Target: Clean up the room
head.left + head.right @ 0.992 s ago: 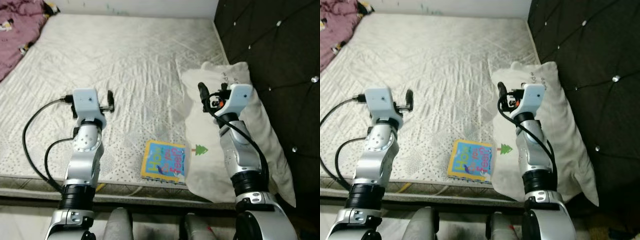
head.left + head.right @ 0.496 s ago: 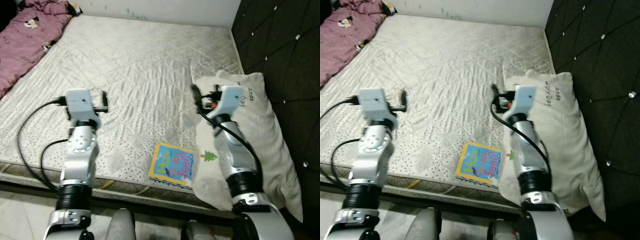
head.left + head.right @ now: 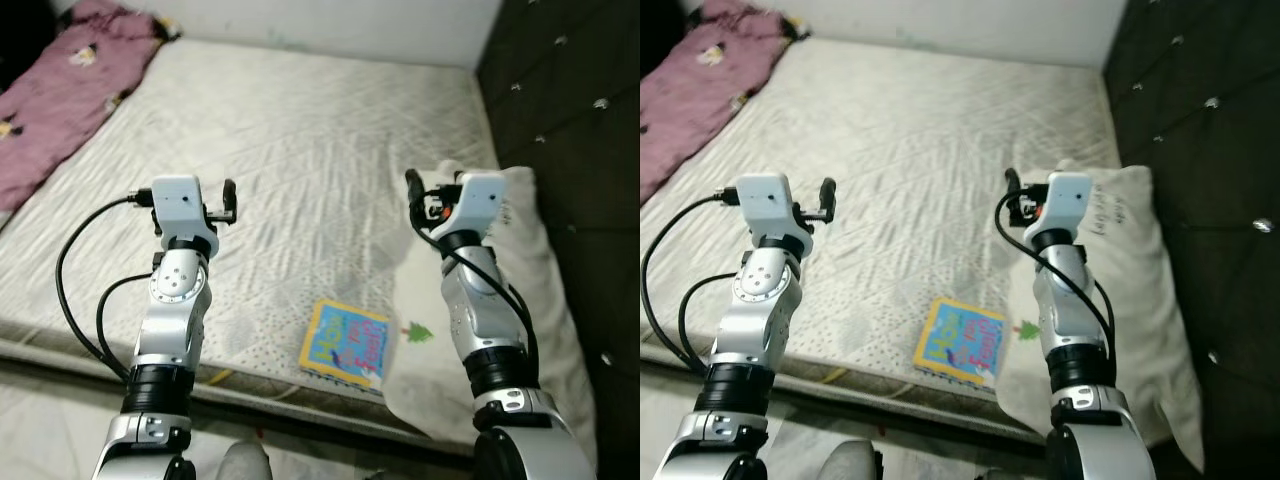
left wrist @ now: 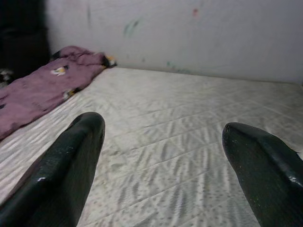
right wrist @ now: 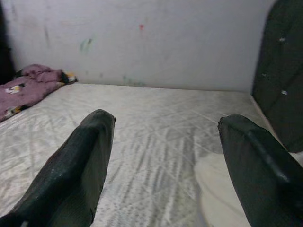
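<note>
A colourful children's book lies flat on the mattress near its front edge, beside a white pillow on the right. A purple blanket is bunched at the far left of the bed. My left gripper is raised above the mattress left of the book, open with nothing between its fingers. My right gripper is held over the pillow's far left corner, also open and empty, its fingers spread wide.
A dark tufted headboard runs along the right side. A white wall with small marks stands behind the bed. Floor shows at the near left below the mattress edge.
The camera has shifted, so the whole scene sits differently in the picture. Both arms stay raised and open in about the same pose; the book and pillow have not moved.
</note>
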You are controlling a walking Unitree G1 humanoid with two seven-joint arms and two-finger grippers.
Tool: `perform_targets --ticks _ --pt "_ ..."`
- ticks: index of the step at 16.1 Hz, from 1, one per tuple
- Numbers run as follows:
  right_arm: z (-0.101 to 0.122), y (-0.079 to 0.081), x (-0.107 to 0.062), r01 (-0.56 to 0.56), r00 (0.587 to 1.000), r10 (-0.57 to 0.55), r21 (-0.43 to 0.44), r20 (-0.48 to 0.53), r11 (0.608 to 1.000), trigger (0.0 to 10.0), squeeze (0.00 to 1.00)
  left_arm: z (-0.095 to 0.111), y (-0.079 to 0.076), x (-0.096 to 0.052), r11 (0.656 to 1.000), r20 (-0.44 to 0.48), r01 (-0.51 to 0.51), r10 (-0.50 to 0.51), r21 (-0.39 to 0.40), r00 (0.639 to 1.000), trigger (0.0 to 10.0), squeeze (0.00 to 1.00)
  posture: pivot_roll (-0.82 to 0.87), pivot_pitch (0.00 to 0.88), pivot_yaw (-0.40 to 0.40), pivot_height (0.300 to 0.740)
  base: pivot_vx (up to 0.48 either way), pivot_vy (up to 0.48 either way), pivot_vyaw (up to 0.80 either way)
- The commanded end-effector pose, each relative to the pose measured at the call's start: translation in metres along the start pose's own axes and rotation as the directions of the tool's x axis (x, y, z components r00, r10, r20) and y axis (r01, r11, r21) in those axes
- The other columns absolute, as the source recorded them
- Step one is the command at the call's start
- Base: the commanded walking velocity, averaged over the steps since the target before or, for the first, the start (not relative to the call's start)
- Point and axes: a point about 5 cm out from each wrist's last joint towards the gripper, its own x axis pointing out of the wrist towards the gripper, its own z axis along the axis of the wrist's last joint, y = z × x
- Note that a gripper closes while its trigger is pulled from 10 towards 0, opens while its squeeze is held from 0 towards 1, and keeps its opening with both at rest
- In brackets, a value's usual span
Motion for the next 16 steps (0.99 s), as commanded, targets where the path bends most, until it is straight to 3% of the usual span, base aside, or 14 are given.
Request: perform_targets --ticks 1,6,10,16 --pt "0.0031 0.0012 0.0011 0.004 1.0 -0.004 -0.003 0.017 1.0 10.0 0.0 -0.0013 0.0011 0.0004 1.0 -0.003 0.001 -0.001 -0.019 1.0 10.0 0.0 0.02 0.0 0.01 0.74 0.0 0.0 0.0" --pt "0.0001 -0.0003 0.0007 0.016 1.0 -0.016 0.014 -0.003 1.0 10.0 0.0 0.0004 -0.0015 0.0021 0.998 0.004 0.019 -0.019 -0.051 1.0 10.0 0.0 0.01 0.0 0.012 0.74 0.0 0.352 0.0" --pt "-0.0013 0.0001 0.0012 0.006 1.0 -0.006 0.004 -0.015 1.0 10.0 0.0 0.0004 -0.0036 0.0035 0.997 0.001 0.018 -0.018 -0.077 1.0 10.0 0.0 0.01 0.0 0.008 0.74 0.0 0.48 -0.74" --pt "-0.0028 0.0015 0.0015 -0.019 1.0 0.018 -0.011 -0.026 1.0 10.0 0.0 -0.0012 -0.0029 0.004 0.994 -0.005 0.001 -0.001 -0.105 1.0 10.0 0.0 0.01 0.0 -0.002 0.74 0.0 0.48 0.0"
